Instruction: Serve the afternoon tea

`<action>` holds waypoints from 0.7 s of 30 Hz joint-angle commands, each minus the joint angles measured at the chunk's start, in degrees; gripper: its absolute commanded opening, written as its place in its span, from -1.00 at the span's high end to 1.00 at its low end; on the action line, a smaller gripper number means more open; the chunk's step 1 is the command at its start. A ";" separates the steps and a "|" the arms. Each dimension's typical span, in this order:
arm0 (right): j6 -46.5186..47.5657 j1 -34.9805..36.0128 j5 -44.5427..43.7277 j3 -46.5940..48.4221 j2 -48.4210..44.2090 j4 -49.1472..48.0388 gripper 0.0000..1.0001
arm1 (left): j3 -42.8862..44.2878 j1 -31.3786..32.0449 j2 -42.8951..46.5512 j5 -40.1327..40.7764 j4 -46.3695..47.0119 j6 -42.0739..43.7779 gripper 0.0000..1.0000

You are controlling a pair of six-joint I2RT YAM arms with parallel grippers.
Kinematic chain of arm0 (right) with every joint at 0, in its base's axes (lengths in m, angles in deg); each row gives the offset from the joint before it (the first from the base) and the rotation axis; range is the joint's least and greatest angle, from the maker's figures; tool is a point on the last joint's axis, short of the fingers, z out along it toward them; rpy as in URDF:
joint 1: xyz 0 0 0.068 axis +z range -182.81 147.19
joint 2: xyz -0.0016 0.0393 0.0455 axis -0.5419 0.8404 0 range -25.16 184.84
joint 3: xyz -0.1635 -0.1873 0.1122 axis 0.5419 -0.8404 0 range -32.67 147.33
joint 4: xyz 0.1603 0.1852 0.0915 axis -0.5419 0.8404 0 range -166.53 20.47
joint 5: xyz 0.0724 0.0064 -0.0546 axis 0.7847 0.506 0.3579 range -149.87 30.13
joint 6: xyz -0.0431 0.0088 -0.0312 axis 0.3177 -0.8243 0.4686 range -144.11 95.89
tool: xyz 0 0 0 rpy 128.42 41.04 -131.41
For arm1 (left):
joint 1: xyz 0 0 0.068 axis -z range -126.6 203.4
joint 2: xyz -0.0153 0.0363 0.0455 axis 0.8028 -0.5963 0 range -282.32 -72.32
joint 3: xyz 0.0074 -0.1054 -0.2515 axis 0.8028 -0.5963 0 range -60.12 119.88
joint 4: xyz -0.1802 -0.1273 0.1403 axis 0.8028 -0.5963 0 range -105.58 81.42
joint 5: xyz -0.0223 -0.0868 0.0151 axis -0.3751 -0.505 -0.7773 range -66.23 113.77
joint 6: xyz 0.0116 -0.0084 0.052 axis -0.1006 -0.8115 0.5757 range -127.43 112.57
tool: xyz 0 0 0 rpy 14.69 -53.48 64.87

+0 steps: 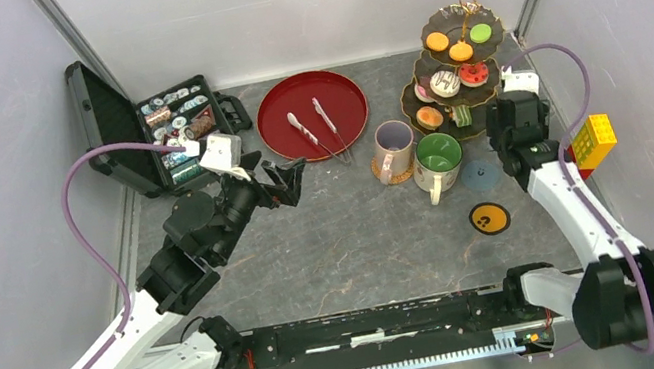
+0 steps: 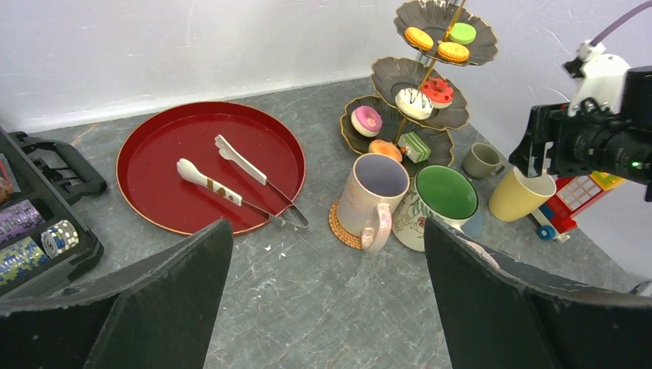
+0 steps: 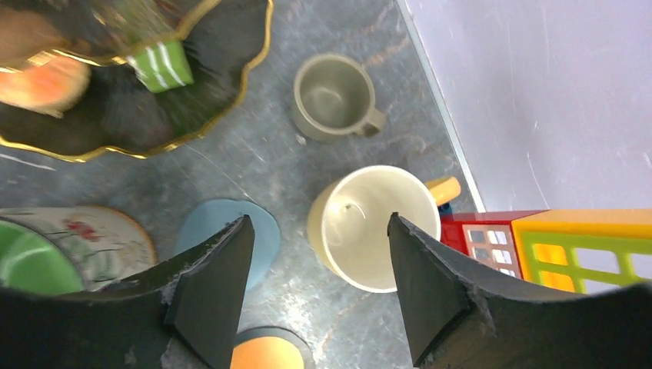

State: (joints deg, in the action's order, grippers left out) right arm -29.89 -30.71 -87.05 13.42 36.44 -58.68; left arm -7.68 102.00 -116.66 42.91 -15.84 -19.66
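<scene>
The dark three-tier stand with small toy cakes is at the back right. A beige mug and a green-lined mug stand before it. In the right wrist view a yellow mug stands upright beside a small grey mug. My right gripper is open just above the yellow mug, one fingertip over its mouth and the other outside its wall, over a blue coaster. My left gripper hangs open over bare table, holding nothing.
A round red tray holds one pair of tongs. An open black case stands at the back left. A colourful toy block house sits against the right wall beside the yellow mug. An orange coaster lies in front.
</scene>
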 commanded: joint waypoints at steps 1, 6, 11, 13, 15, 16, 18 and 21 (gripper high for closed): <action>2.60 -3.71 2.03 1.15 4.48 2.22 -0.28 | 1.78 0.48 0.68 0.46 1.20 -1.33 -1.00; 1.25 -6.72 3.70 -0.25 7.90 0.29 0.11 | 1.87 1.04 0.75 0.55 1.25 -1.15 -1.00; 0.46 -8.64 5.13 -2.29 10.89 -2.52 0.33 | 1.87 1.14 0.78 0.73 1.20 -1.04 -1.00; 0.17 -8.70 7.92 -2.49 11.68 -3.41 0.42 | 1.87 1.14 0.77 0.73 1.18 -1.04 -1.00; -0.18 -8.70 9.42 -2.74 12.27 -3.79 0.48 | 1.82 1.08 0.66 0.66 1.20 -1.11 -1.00; -0.36 -8.70 9.55 -2.84 12.42 -3.82 0.52 | 1.87 1.14 0.63 0.64 1.20 -1.12 -1.00; -0.37 -8.70 9.31 -3.16 12.69 -3.74 0.60 | 1.88 1.10 0.50 0.68 1.20 -1.12 -1.00; -0.19 -8.70 8.67 -4.26 12.23 -3.47 0.77 | 1.87 1.15 0.38 0.47 1.21 -1.13 -1.00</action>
State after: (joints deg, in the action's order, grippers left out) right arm -29.74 -39.10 -78.79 10.82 48.90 -61.50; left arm -7.68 102.78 -116.50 43.11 -15.87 -19.66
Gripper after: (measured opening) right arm 0.159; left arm 0.997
